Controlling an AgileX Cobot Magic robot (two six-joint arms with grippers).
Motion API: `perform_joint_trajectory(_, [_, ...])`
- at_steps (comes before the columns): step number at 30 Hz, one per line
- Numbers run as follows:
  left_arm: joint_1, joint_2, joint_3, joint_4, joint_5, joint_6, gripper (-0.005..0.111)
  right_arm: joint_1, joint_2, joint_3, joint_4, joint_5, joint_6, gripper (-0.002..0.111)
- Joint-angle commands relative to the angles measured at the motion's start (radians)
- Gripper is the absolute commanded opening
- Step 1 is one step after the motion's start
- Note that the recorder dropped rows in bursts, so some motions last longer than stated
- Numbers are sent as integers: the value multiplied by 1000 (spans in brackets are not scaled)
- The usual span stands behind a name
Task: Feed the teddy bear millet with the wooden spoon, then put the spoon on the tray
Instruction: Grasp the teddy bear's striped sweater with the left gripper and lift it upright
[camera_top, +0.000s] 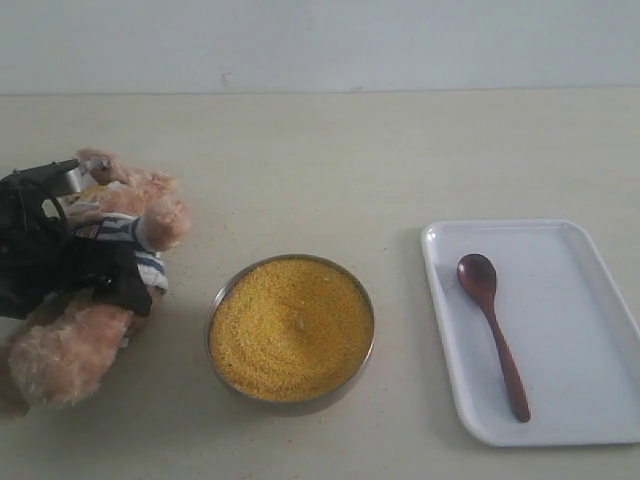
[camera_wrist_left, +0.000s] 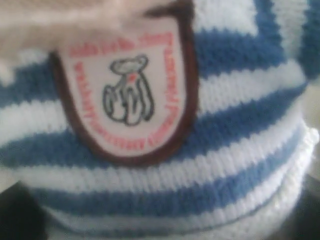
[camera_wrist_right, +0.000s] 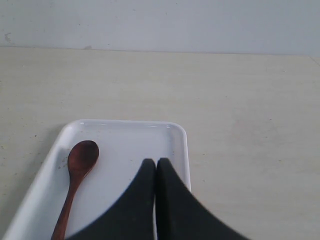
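Note:
The teddy bear lies at the left of the table, and my left gripper is clamped round its striped torso. In the left wrist view its blue-and-white shirt and chest badge fill the picture, with only dark finger edges at the corners. The millet is heaped in the metal bowl at the centre. On the white tray at the right lies the wooden spoon, its bowl pointing away. My right gripper is shut and empty, short of the tray. It is out of the exterior view.
Pale tabletop runs back to a light wall. The bowl stands between the bear and the tray, with a gap of bare table on each side.

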Motion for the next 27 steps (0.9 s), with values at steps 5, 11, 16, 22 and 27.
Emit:
perform_joint_trajectory(5, [-10, 12, -27, -2, -3, -29, 65, -3, -6, -1, 1, -6, -2, 0])
perform_joint_trajectory(11, [-10, 6, -33, 1, 46, 6, 4, -3, -6, -1, 1, -6, -2, 0])
perform_joint_trajectory(16, [-11, -31, -61, 132, 132, -13, 4, -3, -6, -1, 1, -6, -2, 0])
perform_joint_trajectory(22, [-66, -158, -63, 333, 129, -54, 4, -3, -6, -1, 1, -6, -2, 0])
perform_joint_trajectory(27, [-184, -231, -26, 502, 89, 37, 4, -3, -6, -1, 1, -6, -2, 0])
